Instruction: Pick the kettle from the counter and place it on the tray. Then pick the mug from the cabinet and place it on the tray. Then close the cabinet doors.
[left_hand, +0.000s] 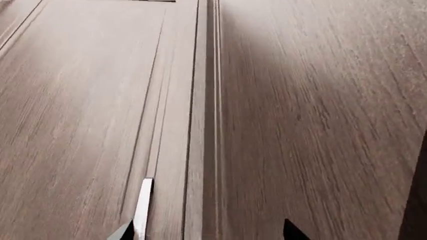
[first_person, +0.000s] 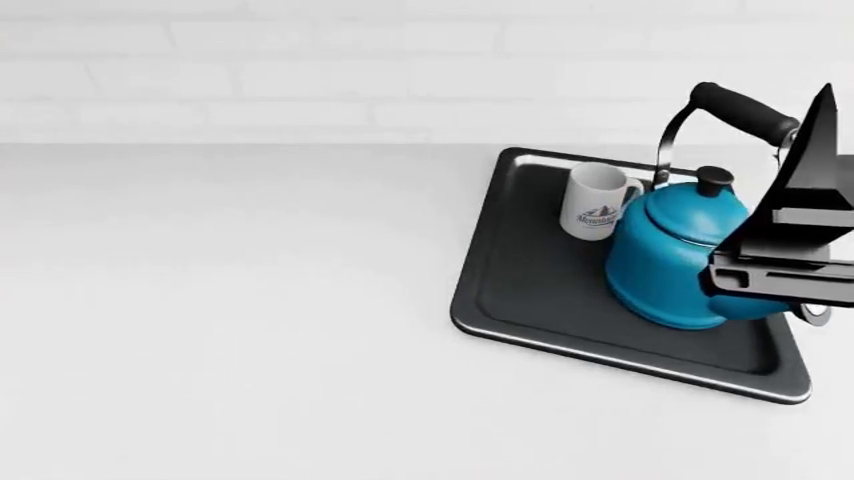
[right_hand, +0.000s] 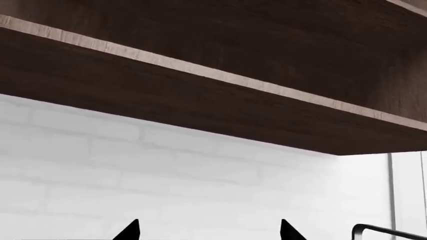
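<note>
In the head view the teal-blue kettle (first_person: 674, 260) stands upright on the black tray (first_person: 534, 290), which lies on the white counter (first_person: 227, 320). The small white mug (first_person: 594, 200) stands on the tray just behind and left of the kettle. Part of my right arm (first_person: 794, 230) covers the kettle's right side. In the left wrist view my left gripper (left_hand: 208, 232) is open close to two wood cabinet doors (left_hand: 80, 110), which meet at a narrow seam. One fingertip is beside a silver door handle (left_hand: 143, 202). My right gripper (right_hand: 209, 231) is open and holds nothing.
The right wrist view faces a white brick wall (right_hand: 167, 180) under the dark wooden underside of the cabinet (right_hand: 200, 60); a thin dark bar (right_hand: 387, 229) shows at its corner. A white brick wall (first_person: 334, 70) backs the counter.
</note>
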